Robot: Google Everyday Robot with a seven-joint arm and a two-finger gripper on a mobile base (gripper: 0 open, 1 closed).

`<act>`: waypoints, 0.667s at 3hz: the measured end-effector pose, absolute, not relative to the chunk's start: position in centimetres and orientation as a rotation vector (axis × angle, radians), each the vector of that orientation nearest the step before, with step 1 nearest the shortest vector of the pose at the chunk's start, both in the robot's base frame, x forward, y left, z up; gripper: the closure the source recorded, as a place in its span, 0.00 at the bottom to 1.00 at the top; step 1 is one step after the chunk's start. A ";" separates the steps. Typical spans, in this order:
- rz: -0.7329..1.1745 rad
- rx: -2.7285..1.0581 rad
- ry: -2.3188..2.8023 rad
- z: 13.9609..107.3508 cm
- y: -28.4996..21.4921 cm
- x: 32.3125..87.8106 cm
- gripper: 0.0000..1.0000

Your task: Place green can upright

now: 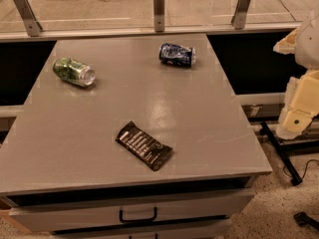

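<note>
The green can point(74, 71) lies on its side at the back left of the grey table point(149, 108), with its silver top facing right and towards the front. My gripper point(290, 42) is on the pale arm at the far right edge of the view. It is off the table, well away from the can, and holds nothing that I can see.
A crushed dark blue can point(177, 54) lies on its side at the back right. A dark snack wrapper point(144, 145) lies flat near the front middle. A glass railing with metal posts point(158, 8) runs behind the table. Drawers with a handle point(137, 215) are below the front edge.
</note>
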State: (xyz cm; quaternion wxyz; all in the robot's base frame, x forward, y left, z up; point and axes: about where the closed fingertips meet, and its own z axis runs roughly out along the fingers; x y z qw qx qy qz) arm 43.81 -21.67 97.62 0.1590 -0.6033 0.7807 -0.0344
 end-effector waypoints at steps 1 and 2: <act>-0.098 -1.725 2.232 97.6 -21.7 43.8 0.00; -0.091 -1.730 2.209 98.1 -20.5 44.3 0.00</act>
